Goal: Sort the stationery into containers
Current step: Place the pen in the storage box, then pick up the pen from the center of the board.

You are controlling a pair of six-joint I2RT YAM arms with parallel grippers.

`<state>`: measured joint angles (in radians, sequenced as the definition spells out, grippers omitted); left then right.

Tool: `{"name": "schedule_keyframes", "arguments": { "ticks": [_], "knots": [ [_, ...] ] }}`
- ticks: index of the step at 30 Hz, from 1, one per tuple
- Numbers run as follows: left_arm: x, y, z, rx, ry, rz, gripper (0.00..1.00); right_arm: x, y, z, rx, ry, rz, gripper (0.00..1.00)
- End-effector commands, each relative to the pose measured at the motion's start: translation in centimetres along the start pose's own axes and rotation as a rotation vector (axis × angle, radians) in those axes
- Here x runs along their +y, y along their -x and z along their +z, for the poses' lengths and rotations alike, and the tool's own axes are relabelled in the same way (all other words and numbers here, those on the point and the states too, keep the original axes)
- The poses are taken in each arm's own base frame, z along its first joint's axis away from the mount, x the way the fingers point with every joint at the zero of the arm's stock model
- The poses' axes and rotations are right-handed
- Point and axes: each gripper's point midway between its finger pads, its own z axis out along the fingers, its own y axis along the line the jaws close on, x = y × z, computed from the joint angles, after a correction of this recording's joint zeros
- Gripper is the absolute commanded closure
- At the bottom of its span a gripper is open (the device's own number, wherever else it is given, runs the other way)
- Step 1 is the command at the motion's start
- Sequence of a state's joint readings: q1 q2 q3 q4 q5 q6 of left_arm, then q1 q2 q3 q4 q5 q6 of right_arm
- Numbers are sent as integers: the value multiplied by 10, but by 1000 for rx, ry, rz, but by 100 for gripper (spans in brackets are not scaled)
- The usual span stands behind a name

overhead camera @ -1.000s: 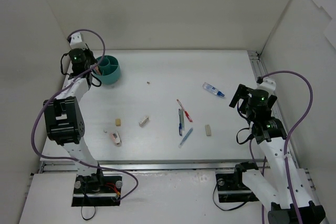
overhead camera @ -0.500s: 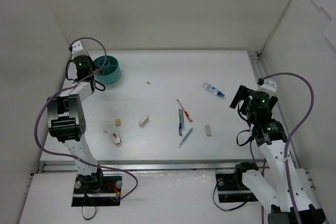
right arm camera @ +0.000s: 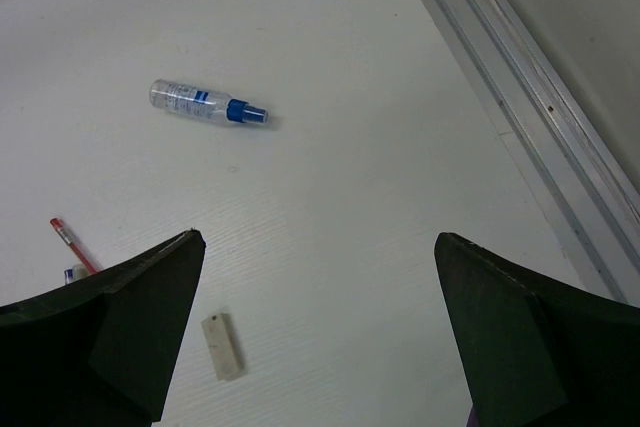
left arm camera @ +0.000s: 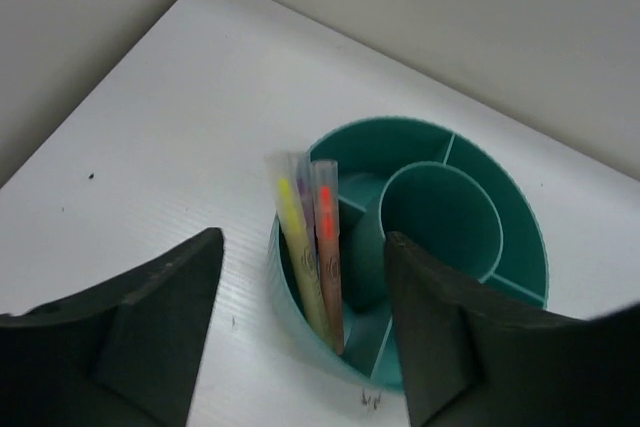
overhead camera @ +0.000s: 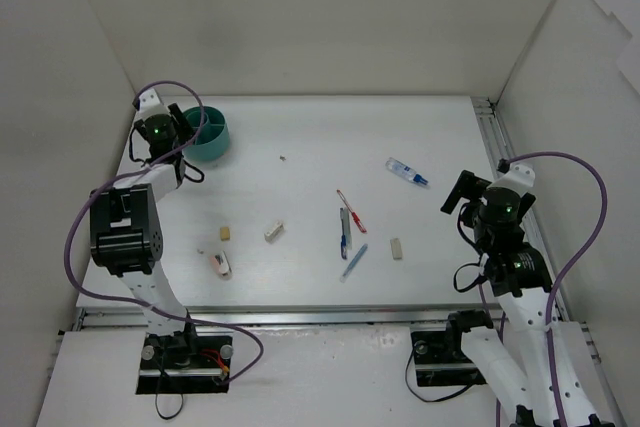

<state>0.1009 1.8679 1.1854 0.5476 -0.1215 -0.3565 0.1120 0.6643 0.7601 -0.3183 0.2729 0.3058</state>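
Note:
The teal cup [overhead camera: 210, 134] stands at the table's far left. In the left wrist view a yellow pen [left arm camera: 293, 232] and an orange pen [left arm camera: 327, 237] lean upright in one outer compartment of the cup [left arm camera: 500, 192]. My left gripper [overhead camera: 184, 139] [left arm camera: 305, 247] hangs open just over the cup's near rim, its fingers apart on either side of the pens without touching them. My right gripper [overhead camera: 461, 193] [right arm camera: 315, 242] stands wide open and empty above the table. A blue-white tube [overhead camera: 408, 172] [right arm camera: 208, 103] and a beige eraser [overhead camera: 397, 248] [right arm camera: 223, 345] lie near it.
A red pen [overhead camera: 351, 210], a grey-blue pen [overhead camera: 344, 230] and a blue pen [overhead camera: 355, 260] lie mid-table. Two erasers [overhead camera: 273, 230] [overhead camera: 226, 232] and a red-white piece [overhead camera: 220, 264] lie to the left. Walls enclose the table, and a metal rail [right arm camera: 540, 97] runs along its right edge.
My left gripper has opened over the cup, and the pens now stand free in it. The right arm has drifted slightly right and toward the near edge.

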Motion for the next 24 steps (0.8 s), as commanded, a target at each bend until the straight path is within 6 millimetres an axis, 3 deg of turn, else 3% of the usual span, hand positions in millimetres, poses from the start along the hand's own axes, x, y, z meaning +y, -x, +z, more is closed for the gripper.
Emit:
{"name": "schedule_keyframes", "arguments": {
  "ticks": [1,3,4,7,9,12,15,17,18,22,24],
  "knots": [
    [-20,74,-34,-173,-59,-71,36,4,14,0,-52,16,21,2],
    [-20,83,-50,-164,-66,-33,24,8,12,0,-42,36,20,2],
    [-25,86,-57,-156,-79,-15,3,9,12,-1,-42,42,18,2],
    [-41,106,-89,-159,-164,66,0,16,8,-1,-20,85,13,2],
    [-65,112,-118,-156,-286,166,0,21,4,-1,0,112,16,2],
    [-114,100,-166,-122,-572,360,0,24,-3,-1,22,132,18,2],
    [-170,65,-233,-102,-928,580,0,28,-6,-3,39,154,24,2],
    [-189,43,-264,-90,-1037,645,0,30,-11,-4,59,166,19,2],
    [-208,27,-295,-84,-1132,689,0,29,-12,-4,68,163,20,2],
    [-227,-18,-341,-9,-1216,756,0,27,-17,-2,86,145,30,2],
    [-226,-40,-351,56,-1209,720,0,28,-18,-1,95,148,45,2]
  ]
}}
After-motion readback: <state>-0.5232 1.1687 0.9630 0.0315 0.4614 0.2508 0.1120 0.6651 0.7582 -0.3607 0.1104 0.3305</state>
